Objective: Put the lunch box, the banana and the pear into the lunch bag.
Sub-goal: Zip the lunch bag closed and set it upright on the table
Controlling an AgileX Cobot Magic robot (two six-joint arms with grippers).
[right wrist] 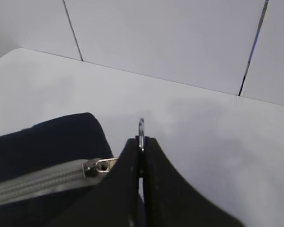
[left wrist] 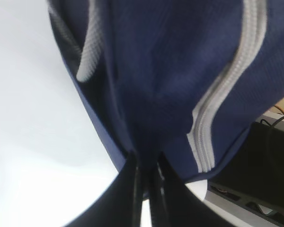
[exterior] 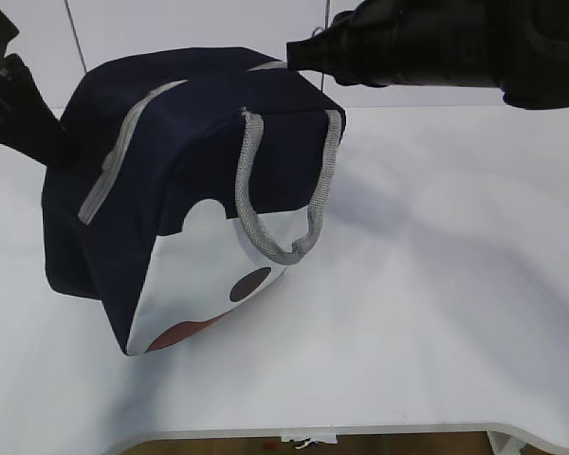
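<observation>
The navy-blue lunch bag (exterior: 171,180) stands tilted on the white table, its grey zipper (exterior: 123,142) shut along the top, grey handles (exterior: 294,190) and white panel facing me. My left gripper (left wrist: 146,163) is shut on a fold of the bag's navy fabric (left wrist: 151,94) at its left end. My right gripper (right wrist: 142,142) is shut on the metal ring pull (right wrist: 141,126), beside the zipper slider (right wrist: 97,166) at the bag's far right corner. The lunch box, banana and pear are out of view.
The white table (exterior: 436,284) runs wide to the right and front of the bag, its front edge (exterior: 360,431) near the bottom. A white panelled wall (right wrist: 156,38) stands behind. Dark equipment (left wrist: 270,161) sits beyond the table's edge in the left wrist view.
</observation>
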